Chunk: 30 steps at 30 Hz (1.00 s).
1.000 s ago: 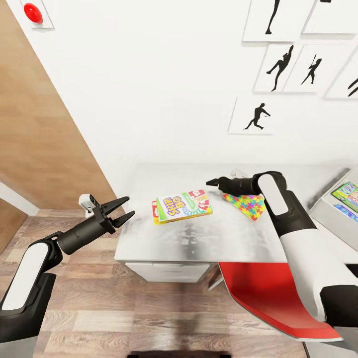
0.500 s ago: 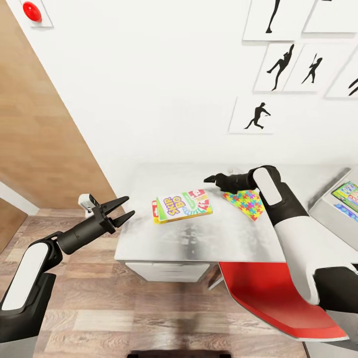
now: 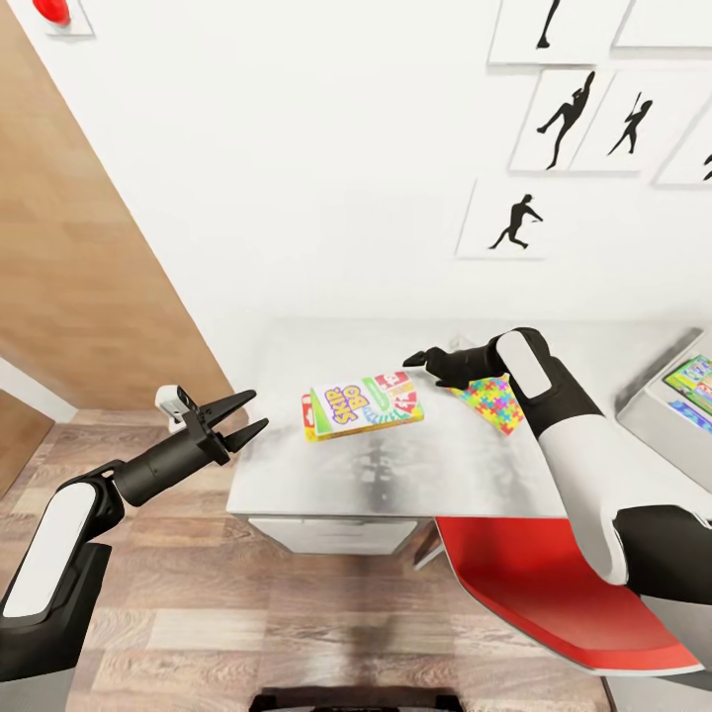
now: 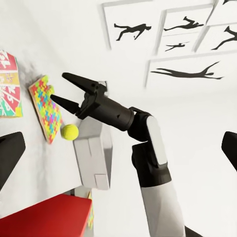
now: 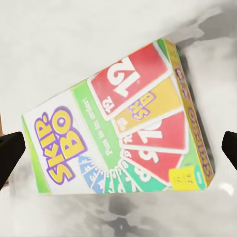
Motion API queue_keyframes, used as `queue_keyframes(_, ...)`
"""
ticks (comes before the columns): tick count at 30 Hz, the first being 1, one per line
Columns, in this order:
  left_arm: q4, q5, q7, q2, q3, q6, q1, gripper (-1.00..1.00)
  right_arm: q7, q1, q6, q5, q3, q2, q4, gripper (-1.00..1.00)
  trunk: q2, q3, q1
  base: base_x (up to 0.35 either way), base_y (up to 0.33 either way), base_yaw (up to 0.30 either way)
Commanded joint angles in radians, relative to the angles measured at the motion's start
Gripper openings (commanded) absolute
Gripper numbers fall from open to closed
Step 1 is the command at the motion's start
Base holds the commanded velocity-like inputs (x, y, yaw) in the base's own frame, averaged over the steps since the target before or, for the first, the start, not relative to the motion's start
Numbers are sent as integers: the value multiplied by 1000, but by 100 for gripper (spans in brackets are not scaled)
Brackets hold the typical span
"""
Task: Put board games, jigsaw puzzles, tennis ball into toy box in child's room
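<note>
White walls with silhouette posters (image 3: 512, 220) back the pale tabletop (image 3: 396, 465); the Skip-Bo box (image 3: 362, 405) lies flat just below the right claw (image 3: 423, 358), spread open and empty, jigsaw puzzle (image 3: 494, 400) beside. Left claw (image 3: 247, 412) hangs open off the edge.

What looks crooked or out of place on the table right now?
The Skip-Bo box lies askew to the table edge, and the jigsaw puzzle sits turned like a diamond. Nothing looks spilled or damaged.
</note>
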<state>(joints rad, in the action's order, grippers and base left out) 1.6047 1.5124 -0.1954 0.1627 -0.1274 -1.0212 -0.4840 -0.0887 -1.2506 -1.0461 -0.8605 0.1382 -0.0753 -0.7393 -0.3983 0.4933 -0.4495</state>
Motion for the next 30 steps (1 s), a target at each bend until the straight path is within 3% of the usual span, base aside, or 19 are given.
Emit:
queue_keyframes(1, 0, -9, -10, 0, -1, -3, -1, 100, -9, -1, -1, -11, 4, -1, -1, 100, -2, 3, 0, 0, 0, 0)
queue_keyframes(30, 0, -9, -10, 0, -1, -3, -1, 100, -3, 4, -1, -12, 1, 0, 11, 100, -2, 48, 0, 0, 0, 0)
